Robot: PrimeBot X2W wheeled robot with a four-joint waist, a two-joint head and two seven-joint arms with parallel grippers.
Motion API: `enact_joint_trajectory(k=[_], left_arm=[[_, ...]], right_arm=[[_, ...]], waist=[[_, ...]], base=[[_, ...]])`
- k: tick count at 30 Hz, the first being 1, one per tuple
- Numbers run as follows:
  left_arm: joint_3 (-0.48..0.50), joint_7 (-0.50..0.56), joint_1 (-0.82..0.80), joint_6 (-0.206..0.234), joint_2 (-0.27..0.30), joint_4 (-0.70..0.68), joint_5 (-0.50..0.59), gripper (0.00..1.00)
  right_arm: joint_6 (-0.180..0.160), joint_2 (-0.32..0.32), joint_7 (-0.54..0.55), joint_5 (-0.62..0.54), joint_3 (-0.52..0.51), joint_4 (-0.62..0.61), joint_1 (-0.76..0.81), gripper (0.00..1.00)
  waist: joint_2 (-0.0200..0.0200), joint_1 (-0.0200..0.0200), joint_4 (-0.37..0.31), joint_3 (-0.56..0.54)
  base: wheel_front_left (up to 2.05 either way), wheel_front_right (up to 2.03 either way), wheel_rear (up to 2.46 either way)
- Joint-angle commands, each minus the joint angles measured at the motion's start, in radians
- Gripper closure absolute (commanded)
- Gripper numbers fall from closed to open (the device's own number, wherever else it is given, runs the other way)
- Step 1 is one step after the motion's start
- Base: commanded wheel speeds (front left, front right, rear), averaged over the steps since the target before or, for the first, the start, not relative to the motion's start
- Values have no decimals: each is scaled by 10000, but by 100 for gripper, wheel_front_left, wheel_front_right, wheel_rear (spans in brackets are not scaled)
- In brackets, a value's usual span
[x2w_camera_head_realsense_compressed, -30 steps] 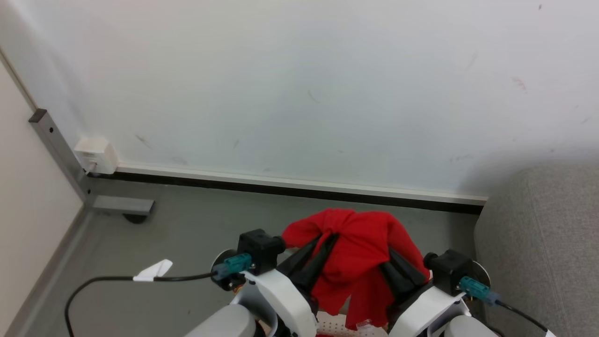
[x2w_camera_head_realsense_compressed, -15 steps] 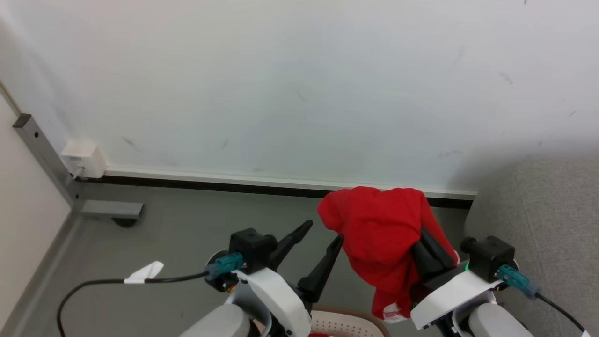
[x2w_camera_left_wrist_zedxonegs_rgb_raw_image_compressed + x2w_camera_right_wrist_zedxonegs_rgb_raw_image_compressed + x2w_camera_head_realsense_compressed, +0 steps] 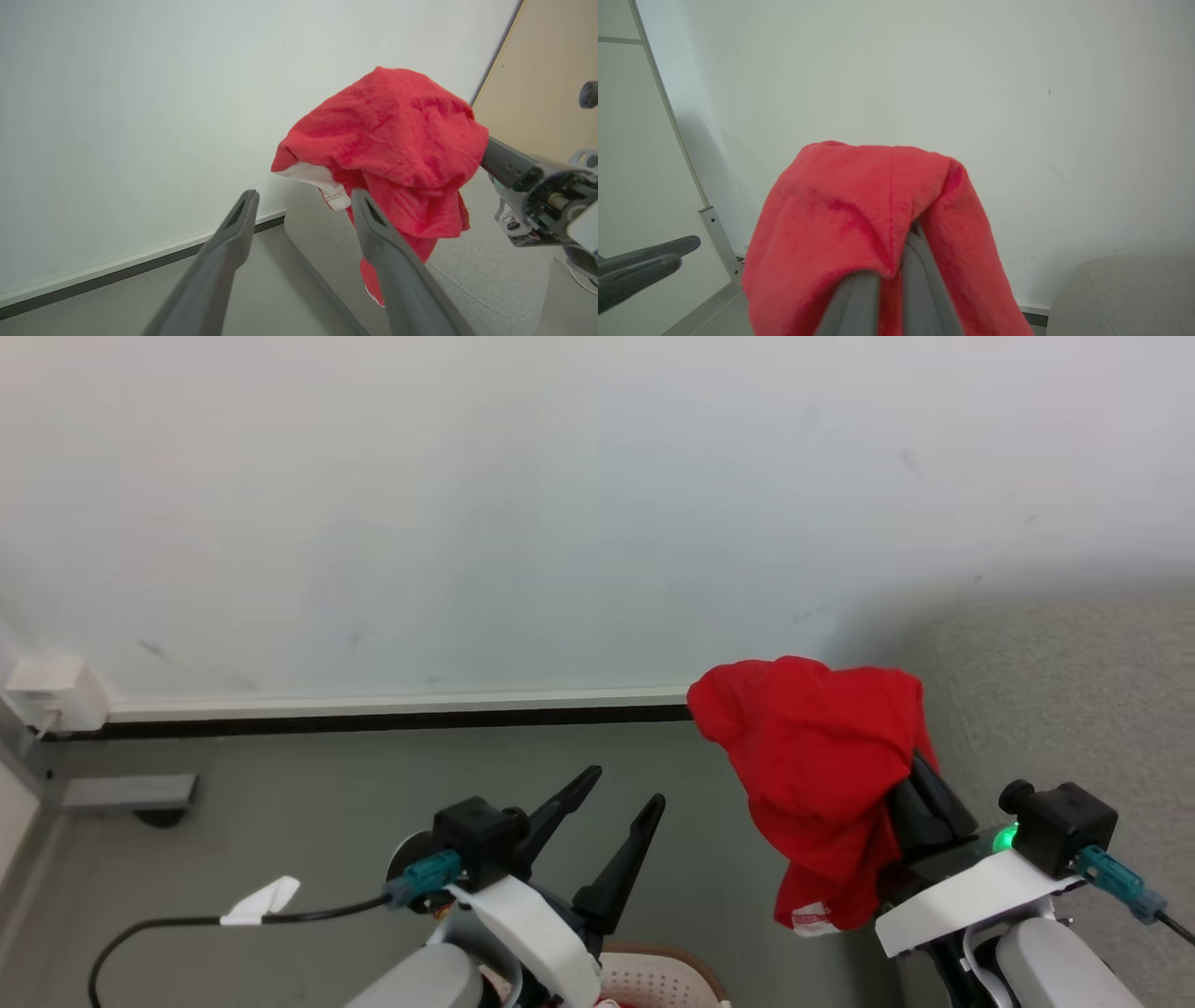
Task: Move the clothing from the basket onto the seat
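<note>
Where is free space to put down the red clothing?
The grey seat to the right of the clothing is bare, from the wall down to the right end effector. The floor between the baseboard and the open left end effector is also bare. It is crowded at the bottom, around the basket.

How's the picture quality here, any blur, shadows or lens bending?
Head view: sharp, evenly lit, with a soft shadow on the wall above the seat. Left wrist view: the wide lens bows the wall's edge at top right; the left gripper's near fingers look soft. Right wrist view: the clothing is close and slightly blurred.
</note>
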Motion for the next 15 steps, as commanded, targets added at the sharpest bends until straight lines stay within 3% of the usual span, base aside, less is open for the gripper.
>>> enact_joint_trajectory(k=[1,15], left_arm=[[39,-114,68,-32,44,49,177,0],[164,-293,211,-245,-154,381,335,0]], right_arm=[[31,-46,7,-9,-47,-50,70,100],[31,-458,8,-109,-795,-779,310,100]], waist=[[-1,0,-290,56],[-1,0,-2388,212]], base=[[0,0,0],[0,0,0]])
